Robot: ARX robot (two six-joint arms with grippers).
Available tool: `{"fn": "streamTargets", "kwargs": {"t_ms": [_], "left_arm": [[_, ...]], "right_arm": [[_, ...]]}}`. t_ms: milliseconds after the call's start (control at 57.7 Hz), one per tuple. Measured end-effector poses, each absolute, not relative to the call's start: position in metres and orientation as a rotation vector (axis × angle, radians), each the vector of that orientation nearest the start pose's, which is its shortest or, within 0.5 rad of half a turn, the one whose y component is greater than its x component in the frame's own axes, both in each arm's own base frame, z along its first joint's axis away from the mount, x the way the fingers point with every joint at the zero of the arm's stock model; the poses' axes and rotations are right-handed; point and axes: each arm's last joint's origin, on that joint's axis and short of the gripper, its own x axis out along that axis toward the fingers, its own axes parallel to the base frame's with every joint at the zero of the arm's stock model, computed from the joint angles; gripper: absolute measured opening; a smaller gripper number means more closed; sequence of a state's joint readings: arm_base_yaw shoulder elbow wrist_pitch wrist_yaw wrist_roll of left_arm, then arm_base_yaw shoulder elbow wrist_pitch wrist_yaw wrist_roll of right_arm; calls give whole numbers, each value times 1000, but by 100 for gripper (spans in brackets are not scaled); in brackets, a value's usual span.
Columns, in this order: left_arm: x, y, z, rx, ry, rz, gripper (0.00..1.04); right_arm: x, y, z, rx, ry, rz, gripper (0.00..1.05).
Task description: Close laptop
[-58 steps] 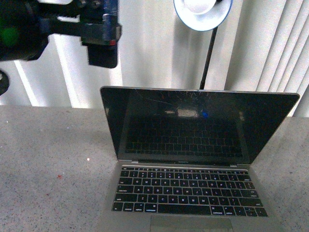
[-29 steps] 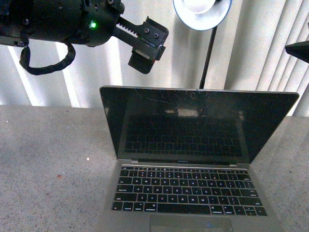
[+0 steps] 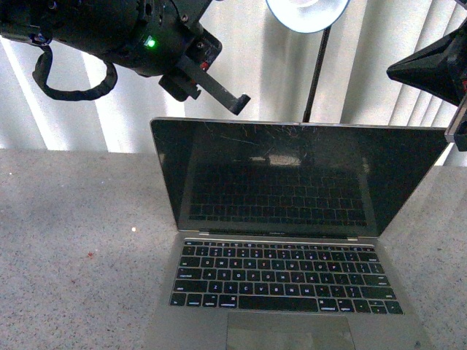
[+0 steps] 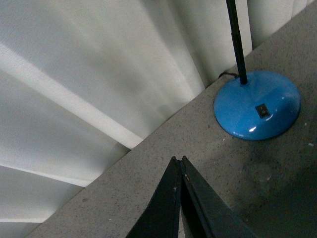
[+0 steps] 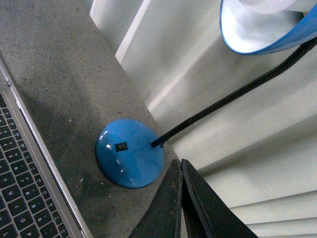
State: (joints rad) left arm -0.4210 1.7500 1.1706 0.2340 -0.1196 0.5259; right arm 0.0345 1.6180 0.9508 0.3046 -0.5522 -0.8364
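Note:
The laptop (image 3: 292, 240) stands open on the speckled grey table, its scratched black screen (image 3: 299, 175) upright and facing me, its black keys below. My left gripper (image 3: 238, 105) is shut and empty, just above the lid's top edge near its left end. In the left wrist view the shut left gripper (image 4: 178, 159) points at the table behind the laptop. My right gripper (image 3: 392, 71) is shut and empty, above the lid's right end. In the right wrist view the shut right gripper (image 5: 179, 161) hangs behind the laptop's edge (image 5: 20, 163).
A blue desk lamp stands behind the laptop: its head (image 3: 306, 13) above the screen, its black pole (image 3: 315, 73), and its round base (image 4: 257, 105), which also shows in the right wrist view (image 5: 130, 153). White vertical blinds (image 3: 248, 65) close off the back.
My left gripper has swung down and right to the lid's top edge. My right gripper has come further into view from the right, above the lid's right end.

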Motion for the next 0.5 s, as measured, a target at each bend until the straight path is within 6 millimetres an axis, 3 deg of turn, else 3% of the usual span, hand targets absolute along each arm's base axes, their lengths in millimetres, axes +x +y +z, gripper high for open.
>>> {"fn": "streamTargets", "kwargs": {"t_ms": [503], "left_arm": [[360, -166, 238, 679, 350, -453, 4]], "right_arm": [[353, 37, 223, -746, 136, 768, 3]]}}
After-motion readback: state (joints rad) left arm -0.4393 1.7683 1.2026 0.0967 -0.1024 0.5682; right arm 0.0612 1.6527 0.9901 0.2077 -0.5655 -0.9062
